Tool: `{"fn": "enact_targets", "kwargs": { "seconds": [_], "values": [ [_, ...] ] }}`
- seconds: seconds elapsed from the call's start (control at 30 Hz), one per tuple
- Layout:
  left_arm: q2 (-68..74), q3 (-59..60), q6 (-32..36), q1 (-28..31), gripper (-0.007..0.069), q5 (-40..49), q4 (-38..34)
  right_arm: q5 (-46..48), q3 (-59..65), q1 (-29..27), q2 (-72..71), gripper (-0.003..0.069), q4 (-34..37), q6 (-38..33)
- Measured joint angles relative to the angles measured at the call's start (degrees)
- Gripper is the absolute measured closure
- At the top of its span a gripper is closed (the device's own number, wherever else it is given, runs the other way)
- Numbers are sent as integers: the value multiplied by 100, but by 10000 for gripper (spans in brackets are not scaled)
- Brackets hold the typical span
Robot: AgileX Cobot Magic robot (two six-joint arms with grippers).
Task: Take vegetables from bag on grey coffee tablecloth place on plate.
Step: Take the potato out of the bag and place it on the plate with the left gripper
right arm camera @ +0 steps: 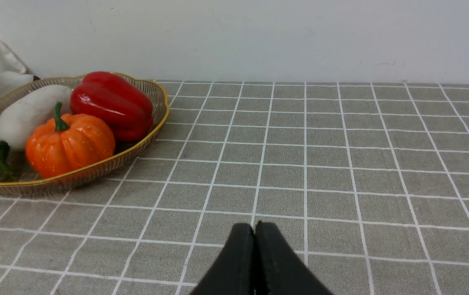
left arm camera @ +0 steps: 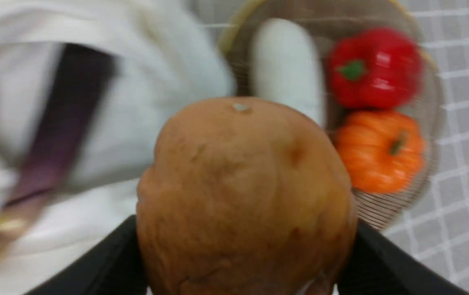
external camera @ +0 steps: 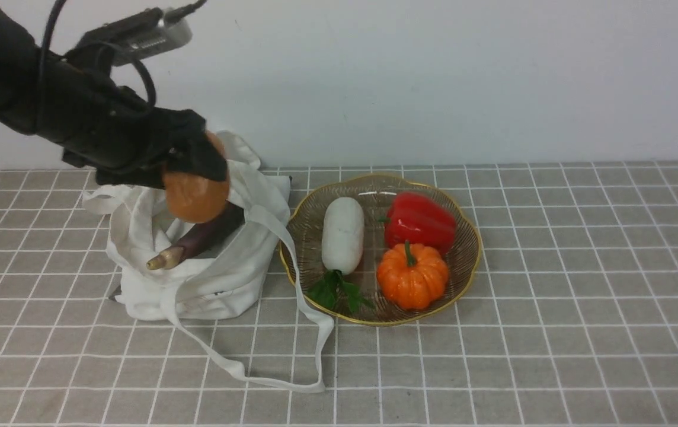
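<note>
The left gripper (external camera: 195,157) grasps the lumpy orange-brown oval potato (external camera: 197,193) above the white cloth bag (external camera: 214,293), left of the shallow ribbed-glass plate (external camera: 374,319), its likely destination

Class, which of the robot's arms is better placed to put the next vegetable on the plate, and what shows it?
Probably the left: its tool already grips the potato above the bag, just left of the plate. The right tool is shut and holds nothing.
</note>
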Motion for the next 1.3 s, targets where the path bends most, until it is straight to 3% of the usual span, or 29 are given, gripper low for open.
{"fn": "enact_targets", "kwargs": {
  "seconds": [0.23, 0.5, 0.87, 1.1, 1.3],
  "values": [
    [868, 0, 263, -1266, 104, -662, -246, 0, 0, 0, 0, 674, 0, 0],
    [1620, -196, 374, -2066, 104, -1732, -198, 0, 0, 0, 0, 674, 0, 0],
    [1815, -231, 510, -2222, 104, -2015, -174, 0, 0, 0, 0, 674, 0, 0],
    [1771, -286, 554, -2222, -36, -1884, -136, 0, 0, 0, 0, 674, 0, 0],
    [1322, -564, 704, -2222, -53, -1594, 104, 0, 0, 0, 0, 674, 0, 0]
  ]
}}
